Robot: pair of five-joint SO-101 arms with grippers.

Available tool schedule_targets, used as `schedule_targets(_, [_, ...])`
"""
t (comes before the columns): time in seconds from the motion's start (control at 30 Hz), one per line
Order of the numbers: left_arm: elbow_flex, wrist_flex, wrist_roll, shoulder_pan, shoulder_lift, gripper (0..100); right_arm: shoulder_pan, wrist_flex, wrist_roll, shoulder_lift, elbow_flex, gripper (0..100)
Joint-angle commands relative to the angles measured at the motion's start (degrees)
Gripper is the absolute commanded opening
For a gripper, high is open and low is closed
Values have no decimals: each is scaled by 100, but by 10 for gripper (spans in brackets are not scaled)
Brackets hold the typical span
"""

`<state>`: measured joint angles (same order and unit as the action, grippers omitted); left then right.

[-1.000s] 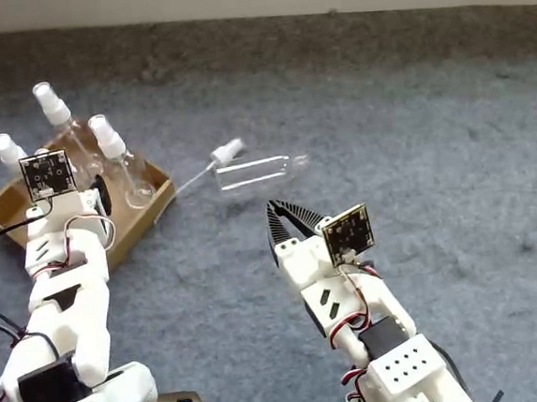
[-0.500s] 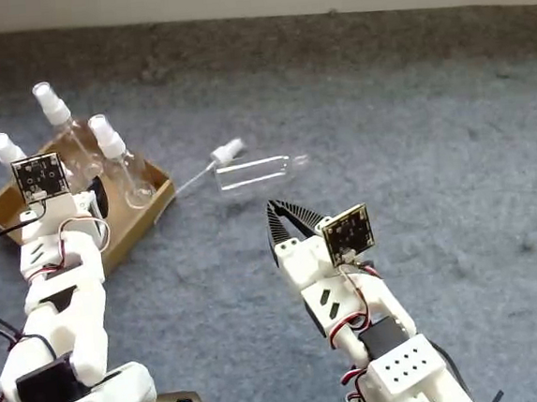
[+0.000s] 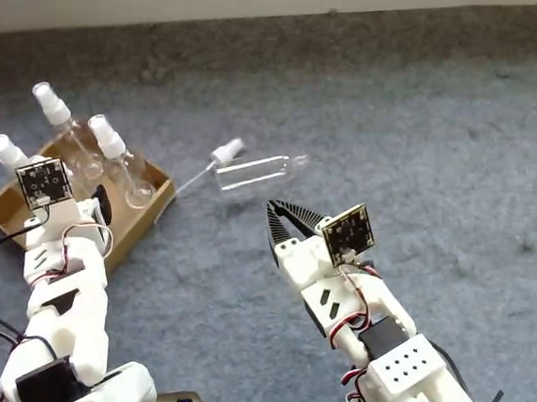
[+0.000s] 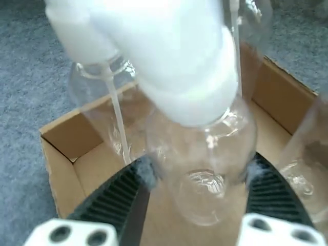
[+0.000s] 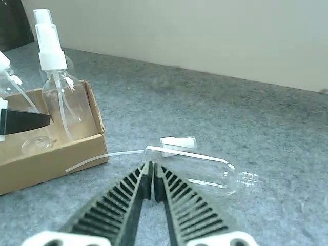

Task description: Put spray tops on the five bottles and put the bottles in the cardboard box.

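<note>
With the left jaws part open around a capped bottle (image 4: 205, 154) in the box (image 4: 61, 138) at far left and the right jaws closed empty near the bare bottle (image 5: 200, 168) and loose top (image 5: 177, 142), an off-centre release may topple neighbouring bottles (image 3: 133, 180).

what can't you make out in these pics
- High view: the floor of the box and its bottle count, covered by the left arm.
- Left wrist view: the nearest spray top, blurred against the lens.
- Right wrist view: the box's far end, cut by the edge.
</note>
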<state>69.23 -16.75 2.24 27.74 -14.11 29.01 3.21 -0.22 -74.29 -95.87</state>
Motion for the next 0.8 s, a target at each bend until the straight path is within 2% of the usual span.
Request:
schedule_targets(0.0, [-31,-79,53,57,-66,272,-92,-31,62,-31,-963,5])
schedule_targets(0.13, [-31,-79,53,75,-66,332,-92,-31,62,-31,-963,5])
schedule_targets(0.77, [356,-70,62,75,-75,334,-92,-31,62,-40,-963,5])
